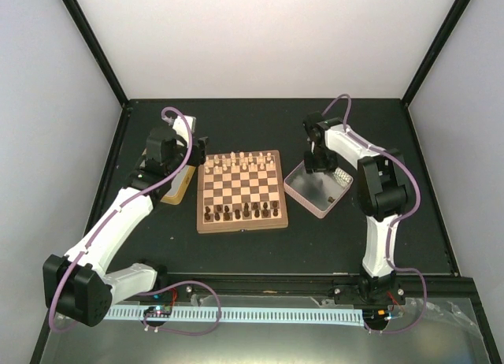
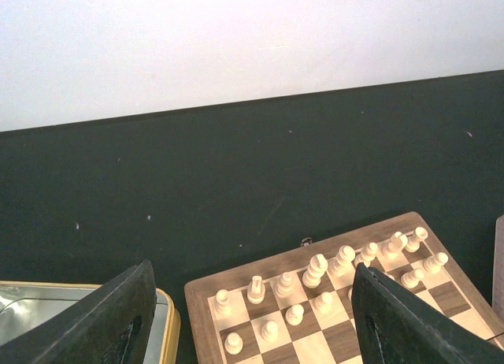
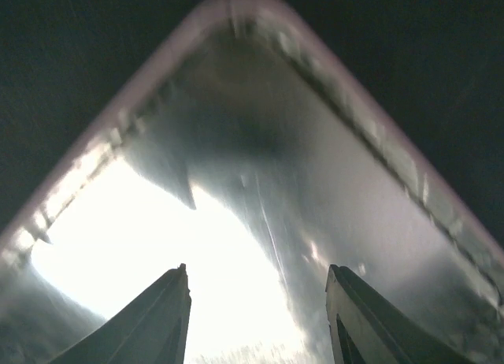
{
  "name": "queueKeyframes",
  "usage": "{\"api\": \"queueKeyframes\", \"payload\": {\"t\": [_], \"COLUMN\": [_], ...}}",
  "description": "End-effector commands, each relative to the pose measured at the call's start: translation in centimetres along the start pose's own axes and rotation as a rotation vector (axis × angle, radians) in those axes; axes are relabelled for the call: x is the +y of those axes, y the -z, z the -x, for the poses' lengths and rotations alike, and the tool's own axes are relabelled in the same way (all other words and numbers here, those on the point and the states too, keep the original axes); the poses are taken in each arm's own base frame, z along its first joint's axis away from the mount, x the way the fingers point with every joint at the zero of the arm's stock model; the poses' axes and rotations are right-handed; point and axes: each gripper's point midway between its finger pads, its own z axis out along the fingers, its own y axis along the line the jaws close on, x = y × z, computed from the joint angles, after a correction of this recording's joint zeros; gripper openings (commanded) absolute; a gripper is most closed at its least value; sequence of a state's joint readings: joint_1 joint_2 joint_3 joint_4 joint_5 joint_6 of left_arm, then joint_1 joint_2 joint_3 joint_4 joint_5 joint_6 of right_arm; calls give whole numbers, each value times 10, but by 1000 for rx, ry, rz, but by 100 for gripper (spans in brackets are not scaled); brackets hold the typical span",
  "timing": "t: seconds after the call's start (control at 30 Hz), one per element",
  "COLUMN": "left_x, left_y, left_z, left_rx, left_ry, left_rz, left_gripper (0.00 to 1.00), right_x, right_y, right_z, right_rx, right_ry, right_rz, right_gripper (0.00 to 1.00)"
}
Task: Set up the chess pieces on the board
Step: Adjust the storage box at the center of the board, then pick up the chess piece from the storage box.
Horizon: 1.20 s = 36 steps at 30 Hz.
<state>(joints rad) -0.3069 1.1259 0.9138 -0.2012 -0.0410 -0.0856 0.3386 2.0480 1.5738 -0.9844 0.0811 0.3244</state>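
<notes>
Arms (image 1: 118,222) rise nearest in the top view: left gripper (image 1: 195,146) by a gold tin (image 1: 179,189), right gripper (image 1: 317,165) over a silver tin (image 1: 315,195), the board (image 1: 240,227) between them with the chess pieces (image 1: 240,213) on its near and far rows. Left wrist: fingers (image 2: 118,317) spread, holding nothing, pale pieces (image 2: 315,269) below. Right wrist: fingers (image 3: 157,317) parted and empty above the silver tin.

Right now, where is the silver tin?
In the top view the silver tin lies right of centre, close beside the right edge of the board, with the right gripper directly above its far part.
</notes>
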Motion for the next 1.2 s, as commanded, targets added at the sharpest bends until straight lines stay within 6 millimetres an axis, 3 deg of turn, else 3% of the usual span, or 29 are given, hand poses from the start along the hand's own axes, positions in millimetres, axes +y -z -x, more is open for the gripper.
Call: {"api": "queueKeyframes", "payload": {"t": [0.0, 0.1, 0.33, 0.63, 0.93, 1.17], "left_x": [3, 3, 2, 2, 2, 2], "left_y": [2, 1, 0, 1, 0, 0], "left_z": [21, 19, 14, 14, 12, 11], "left_rx": [-48, -44, -36, -36, -31, -30], "left_ry": [-6, -2, 1, 2, 6, 7], "left_rz": [12, 10, 4, 5, 1, 1], "left_gripper": [70, 70, 70, 70, 70, 70], "right_x": [-19, -32, -31, -45, -46, -51], "right_y": [14, 15, 6, -11, -19, -22], "right_z": [-56, -81, -94, -83, -97, -98], "right_rx": [180, 257, 288, 249, 286, 284], "right_ry": [82, 74, 155, 187, 201, 205], "right_rz": [-59, -124, -162, -276, -268, -298], "right_gripper": [49, 49, 49, 42, 36, 21]}}
